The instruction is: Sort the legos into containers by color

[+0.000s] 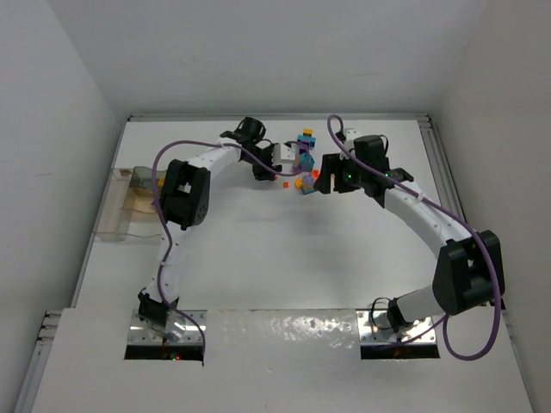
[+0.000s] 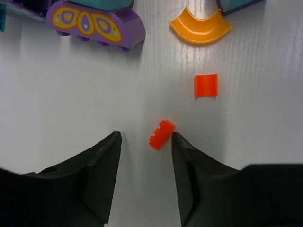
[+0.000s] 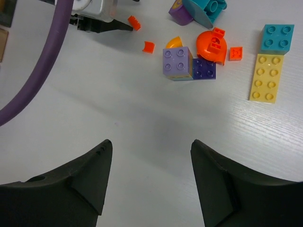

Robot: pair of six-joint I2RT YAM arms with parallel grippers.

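While both arms reach over the white table (image 1: 275, 258) in the overhead view, the left gripper (image 1: 269, 172) and right gripper (image 1: 321, 176) face each other across the legos (image 1: 304, 163), a loose cluster near the far edge. The containers (image 1: 110, 206), a clear tray with a tan edge, sit well apart at the table's left side, beside the left arm's elbow.

Seen from the left wrist, the left pincer stands released, its black fingers on either side of a small orange brick (image 2: 161, 134) that lies tilted on the table, close to the right-hand finger; whether they touch cannot be told. Beyond it lie a small orange tile (image 2: 206, 85), a yellow-orange curved piece (image 2: 200, 28) and a purple arched piece (image 2: 94, 23) printed with yellow teardrop ornaments.

Seen from the right wrist, the right pincer is released, with only bare table between its fingers. Ahead lie a lilac brick (image 3: 177, 61) touching a dark purple brick (image 3: 204, 68), a teal brick (image 3: 278, 38) end to end with a yellow plate (image 3: 267, 78), and a purple cable (image 3: 38, 61) crossing the left side.
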